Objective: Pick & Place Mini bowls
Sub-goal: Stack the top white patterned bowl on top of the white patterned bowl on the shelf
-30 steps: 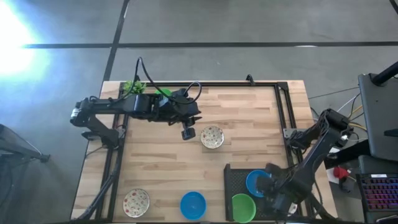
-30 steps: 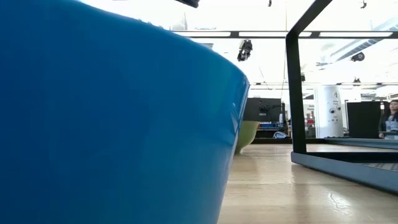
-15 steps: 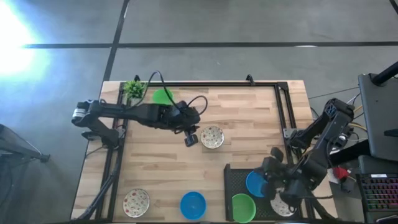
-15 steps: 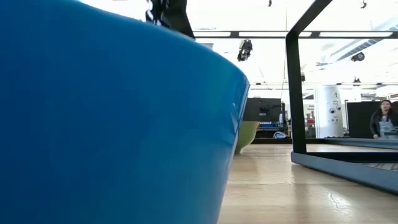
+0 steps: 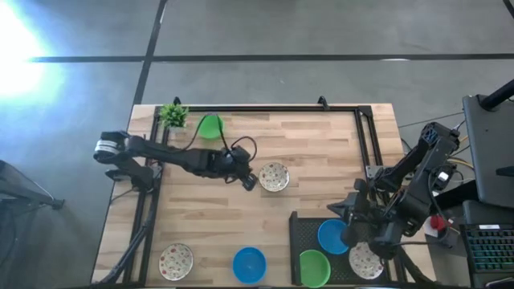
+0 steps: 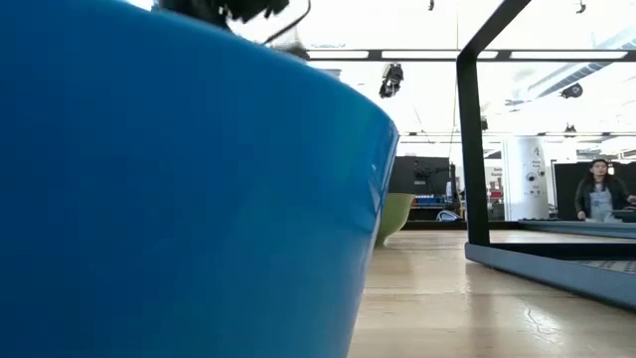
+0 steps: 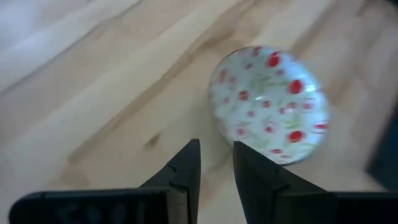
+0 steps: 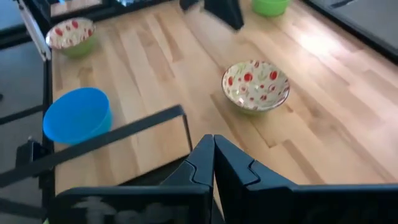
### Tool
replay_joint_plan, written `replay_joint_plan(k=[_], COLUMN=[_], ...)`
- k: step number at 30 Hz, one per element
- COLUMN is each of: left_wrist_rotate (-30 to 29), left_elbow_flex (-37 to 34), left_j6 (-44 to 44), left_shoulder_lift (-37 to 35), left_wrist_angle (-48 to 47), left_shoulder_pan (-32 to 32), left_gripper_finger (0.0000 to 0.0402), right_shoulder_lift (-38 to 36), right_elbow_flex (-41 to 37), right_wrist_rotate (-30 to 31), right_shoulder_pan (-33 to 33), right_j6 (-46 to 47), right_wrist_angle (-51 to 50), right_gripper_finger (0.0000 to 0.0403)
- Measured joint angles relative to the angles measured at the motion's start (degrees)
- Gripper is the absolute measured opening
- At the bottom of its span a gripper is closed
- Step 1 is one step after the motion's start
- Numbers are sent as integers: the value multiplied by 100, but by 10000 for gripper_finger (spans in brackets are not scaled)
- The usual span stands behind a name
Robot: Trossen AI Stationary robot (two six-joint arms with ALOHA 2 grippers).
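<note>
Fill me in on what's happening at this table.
The robot is sorting mini bowls into a black tray. A blue bowl, a green bowl and a speckled bowl already sit in it. The left tool, empty with a narrow gap between its fingers, is beside the speckled bowl at mid-table. The right tool is shut and empty, above the tray. Another green bowl, a blue bowl and two speckled bowls wait on the table.

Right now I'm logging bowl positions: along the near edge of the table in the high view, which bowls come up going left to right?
Speckled bowl on the bare wood → blue bowl on the wood → green bowl in the black tray → blue bowl in the tray → speckled bowl in the tray.
</note>
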Motion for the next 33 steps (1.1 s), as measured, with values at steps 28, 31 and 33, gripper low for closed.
replay_joint_plan(k=[28,31,33], left_wrist_rotate=[179,249,259], left_elbow_flex=[-2,186,281], left_j6=[-10,79,175], left_shoulder_lift=[1834,1965,2017], left_wrist_angle=[1161,1239,1176], left_shoulder_pan=[109,110,109], left_gripper_finger=[87,87,87], right_shoulder_lift=[-1,-1,-1], right_elbow_flex=[-8,-8,-8], right_wrist_rotate=[66,66,66], right_shoulder_pan=[2,2,2], right_j6=[28,28,28], right_wrist_angle=[16,13,8], right_gripper_finger=[8,8,8])
